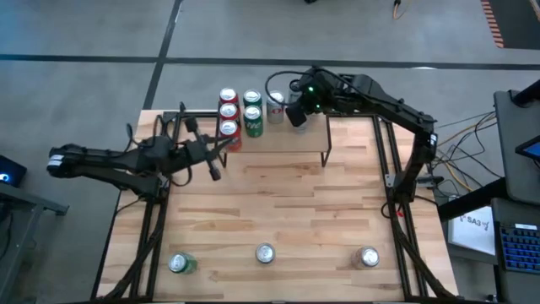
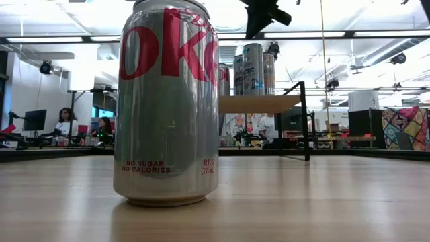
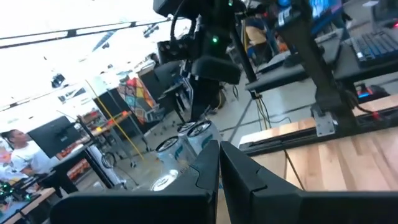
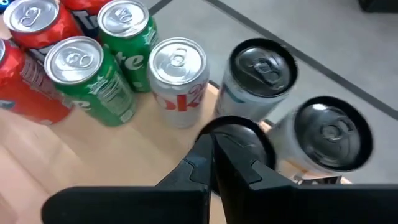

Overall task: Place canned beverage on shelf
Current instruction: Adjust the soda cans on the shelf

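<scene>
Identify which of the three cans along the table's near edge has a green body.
The left can of that row: green shows around its lid in the high view, while the middle can and the right can look plain silver.

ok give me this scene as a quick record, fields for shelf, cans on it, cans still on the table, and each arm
shelf: light-wood board on black legs, far side of the table
cans on shelf: spread from its left end to past its middle, three red, two green, a silver one and dark-topped ones
cans on table: three along the near edge, left, middle, right
right gripper: over the shelf by the cans, fingers shut, empty
left gripper: left of the shelf, fingers shut, empty
</scene>
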Robot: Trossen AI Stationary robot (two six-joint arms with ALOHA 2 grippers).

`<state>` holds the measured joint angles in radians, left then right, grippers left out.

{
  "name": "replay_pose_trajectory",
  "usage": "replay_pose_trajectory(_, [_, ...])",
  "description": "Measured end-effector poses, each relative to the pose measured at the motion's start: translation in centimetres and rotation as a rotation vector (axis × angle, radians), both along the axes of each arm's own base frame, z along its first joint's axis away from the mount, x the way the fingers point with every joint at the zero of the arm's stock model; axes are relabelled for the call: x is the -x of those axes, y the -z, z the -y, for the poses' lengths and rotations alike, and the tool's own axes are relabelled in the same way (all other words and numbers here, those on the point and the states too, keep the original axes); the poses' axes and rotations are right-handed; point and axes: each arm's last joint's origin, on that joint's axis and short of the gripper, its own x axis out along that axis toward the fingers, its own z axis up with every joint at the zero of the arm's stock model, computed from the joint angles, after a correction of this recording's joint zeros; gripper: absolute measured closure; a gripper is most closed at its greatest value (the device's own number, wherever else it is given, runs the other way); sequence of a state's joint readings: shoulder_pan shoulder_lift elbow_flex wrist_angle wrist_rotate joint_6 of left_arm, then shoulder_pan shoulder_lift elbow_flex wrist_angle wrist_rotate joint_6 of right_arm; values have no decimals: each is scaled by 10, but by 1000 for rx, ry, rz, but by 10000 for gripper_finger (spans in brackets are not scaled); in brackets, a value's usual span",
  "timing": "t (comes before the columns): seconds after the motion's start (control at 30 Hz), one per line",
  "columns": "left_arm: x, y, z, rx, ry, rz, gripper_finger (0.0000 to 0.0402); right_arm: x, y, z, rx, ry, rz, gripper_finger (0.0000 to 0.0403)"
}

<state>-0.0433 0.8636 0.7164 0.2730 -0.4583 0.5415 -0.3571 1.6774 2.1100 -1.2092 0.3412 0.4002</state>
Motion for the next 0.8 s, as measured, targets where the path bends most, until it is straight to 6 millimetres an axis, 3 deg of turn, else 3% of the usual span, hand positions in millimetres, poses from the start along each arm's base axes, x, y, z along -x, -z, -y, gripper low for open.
replay_pose_trajectory(0.3, [15,5,0,-12,37,17,402,-17,8,5,-25,26,-6,394])
replay_pose_trajectory(0.8, [15,8,0,-31,35,4,402,-19,13,3,0,55,-46,394])
